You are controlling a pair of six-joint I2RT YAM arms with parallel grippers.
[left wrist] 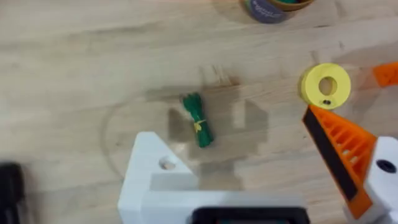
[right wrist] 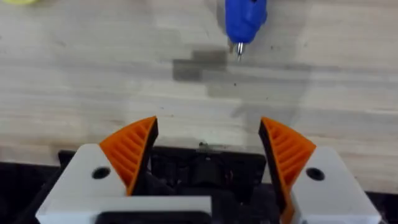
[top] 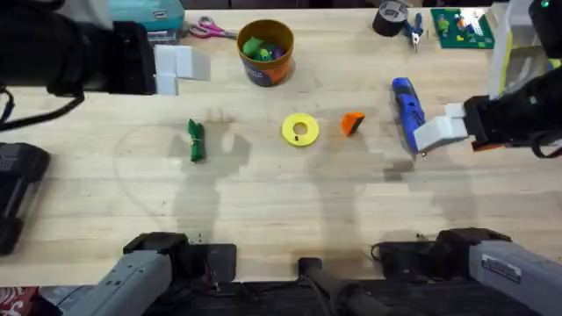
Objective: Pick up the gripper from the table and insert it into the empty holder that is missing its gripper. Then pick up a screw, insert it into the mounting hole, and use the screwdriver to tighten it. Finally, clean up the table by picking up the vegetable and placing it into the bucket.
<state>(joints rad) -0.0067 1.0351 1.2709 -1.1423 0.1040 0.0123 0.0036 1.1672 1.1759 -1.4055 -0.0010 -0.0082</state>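
Gripper (top: 352, 123), the loose orange ribbed wedge, lay on the wooden table (top: 263, 202) right of centre in the overhead view, just right of a flat yellow disc (top: 300, 130) and well apart from both arms.

Going left to right, I saw the left gripper (top: 180, 67) at the upper left. In its wrist view one finger was the holder (left wrist: 155, 177), a bare white block with an open mounting hole, while the other carried an orange pad; they stood wide apart, holding nothing. Below it lay the vegetable (top: 196, 140), a small green bundle, which I judged soft and light. At top centre stood the bucket (top: 266, 53), with green and purple items inside. Farther right lay the screwdriver (top: 407, 110), its silver tip pointing toward the bottom of the frame. The right gripper (top: 436, 132) hovered just beside that tip, fully open and empty.

I judged the wedge light, rigid plastic, apt to skid or tip on smooth wood. I would pinch it across its flat sides, leaving the mating face free.
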